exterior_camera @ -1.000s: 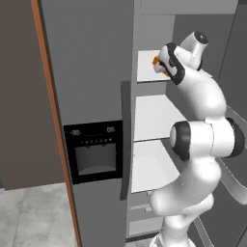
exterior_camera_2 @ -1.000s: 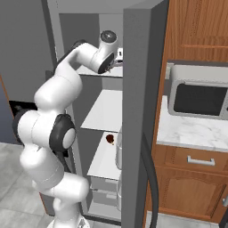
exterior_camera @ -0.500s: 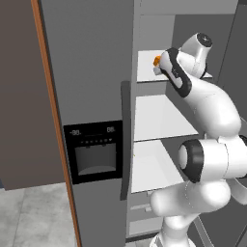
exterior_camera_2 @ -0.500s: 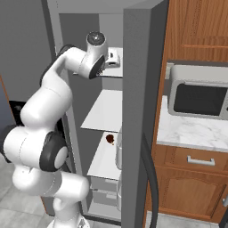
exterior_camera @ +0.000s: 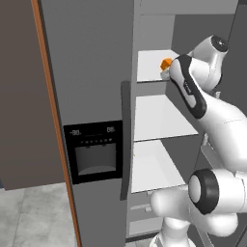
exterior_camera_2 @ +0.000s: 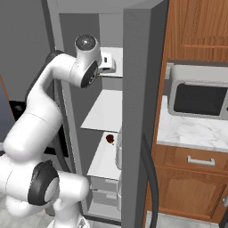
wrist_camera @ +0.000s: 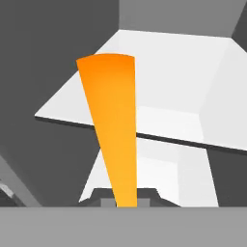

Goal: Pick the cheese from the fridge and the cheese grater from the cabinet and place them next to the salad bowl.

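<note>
The cheese (wrist_camera: pixel 113 130) is a narrow orange wedge standing up from between my fingertips in the hand view. My gripper (wrist_camera: pixel 126 198) is shut on its lower end. In the left base view the cheese (exterior_camera: pixel 166 63) shows as a small orange spot at the front edge of the fridge's top white shelf (exterior_camera: pixel 150 65), with the gripper (exterior_camera: pixel 167 73) just under it. From the right, the white hand (exterior_camera_2: pixel 107 62) reaches into the open fridge (exterior_camera_2: pixel 138 111) at top-shelf height. The cheese grater, the cabinet's shelf and the salad bowl are out of view.
The fridge door with its black dispenser panel (exterior_camera: pixel 94 154) stands at the left. A small dark-red item (exterior_camera_2: pixel 109 139) lies on a lower shelf. To the right are a microwave (exterior_camera_2: pixel 200 98), a marble counter (exterior_camera_2: pixel 191 131) and a wooden drawer with a metal handle (exterior_camera_2: pixel 198 160).
The arm's elbow has swung round and its lower links have dropped. The hand, still holding the cheese, has drawn slightly back toward the front of the top shelf.
</note>
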